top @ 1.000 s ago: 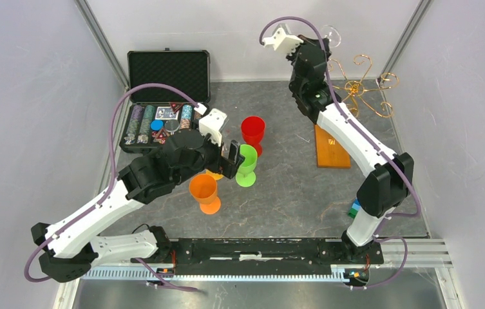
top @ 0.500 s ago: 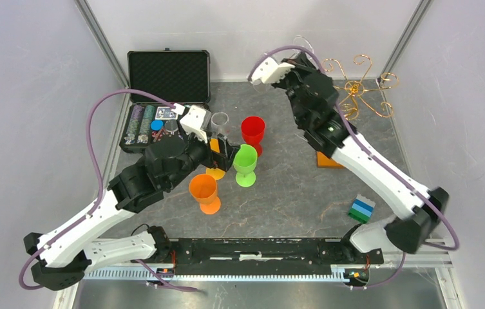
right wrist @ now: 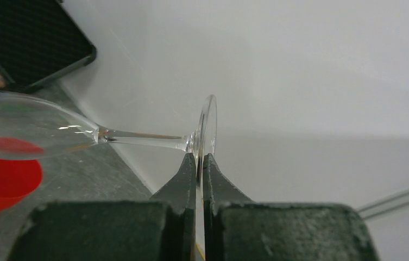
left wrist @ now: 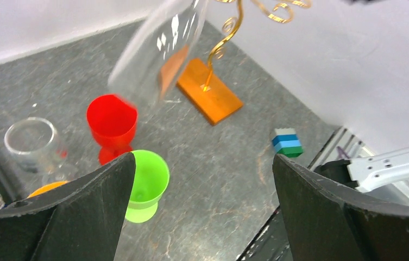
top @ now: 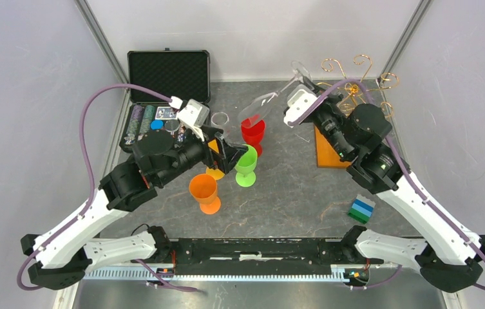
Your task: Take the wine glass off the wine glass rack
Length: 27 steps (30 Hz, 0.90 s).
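In the left wrist view the wine glass [left wrist: 156, 54] is blurred, with its stem and foot cut off by the top edge, as are the upper curls of the wine glass rack [left wrist: 210, 98]. An orange-yellow thing [left wrist: 47, 188] shows only a sliver behind 1 finger [left wrist: 82, 217] of the left gripper [left wrist: 203, 157]. From above, the right arm [top: 362, 138] hides the rack's stem and part of its base. The contents of the chip case [top: 169, 74] are too small to read. In the right wrist view the glass's bowl and the red cup [right wrist: 12, 176] run off the left edge.

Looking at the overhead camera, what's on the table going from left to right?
Black chip case → orange cup → green cup → wine glass rack, by its wooden base → block stack. The red cup, clear tumbler and held wine glass overlap others, so they are omitted.
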{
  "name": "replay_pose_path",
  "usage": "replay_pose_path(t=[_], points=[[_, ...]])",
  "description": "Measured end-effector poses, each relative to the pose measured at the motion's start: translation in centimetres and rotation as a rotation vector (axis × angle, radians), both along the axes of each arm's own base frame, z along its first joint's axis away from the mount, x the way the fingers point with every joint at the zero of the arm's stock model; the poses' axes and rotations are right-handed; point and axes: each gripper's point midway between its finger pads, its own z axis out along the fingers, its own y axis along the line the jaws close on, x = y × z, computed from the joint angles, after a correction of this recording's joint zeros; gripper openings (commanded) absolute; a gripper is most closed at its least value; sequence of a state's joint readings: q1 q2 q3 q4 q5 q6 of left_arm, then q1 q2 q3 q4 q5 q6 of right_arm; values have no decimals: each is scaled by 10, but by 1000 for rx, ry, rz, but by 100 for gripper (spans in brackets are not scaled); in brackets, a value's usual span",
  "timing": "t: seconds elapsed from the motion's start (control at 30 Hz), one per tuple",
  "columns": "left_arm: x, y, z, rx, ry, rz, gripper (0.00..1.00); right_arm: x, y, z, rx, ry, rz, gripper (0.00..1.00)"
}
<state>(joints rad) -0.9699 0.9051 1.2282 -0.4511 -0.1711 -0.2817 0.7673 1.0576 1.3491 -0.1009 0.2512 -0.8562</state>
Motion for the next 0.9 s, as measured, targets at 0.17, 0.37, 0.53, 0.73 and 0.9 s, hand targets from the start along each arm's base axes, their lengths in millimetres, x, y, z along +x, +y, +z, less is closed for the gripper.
replay_pose_path(t=[0.17, 0.37, 0.53, 0.73, 0.9], points=[[-6, -8, 32, -52, -27, -54, 100, -14, 14, -31, -60, 84, 90, 0], [0, -34, 49, -51, -20, -108, 85, -27, 25, -55, -120, 166, 179, 0], [10, -60, 32, 8, 30, -148, 82, -53, 32, -53, -93, 183, 304, 0], [17, -80, 21, 71, 88, -244, 73, -84, 35, -34, -11, 166, 438, 0], [13, -80, 23, 43, 126, -362, 55, -98, 41, -33, 27, 172, 520, 0]])
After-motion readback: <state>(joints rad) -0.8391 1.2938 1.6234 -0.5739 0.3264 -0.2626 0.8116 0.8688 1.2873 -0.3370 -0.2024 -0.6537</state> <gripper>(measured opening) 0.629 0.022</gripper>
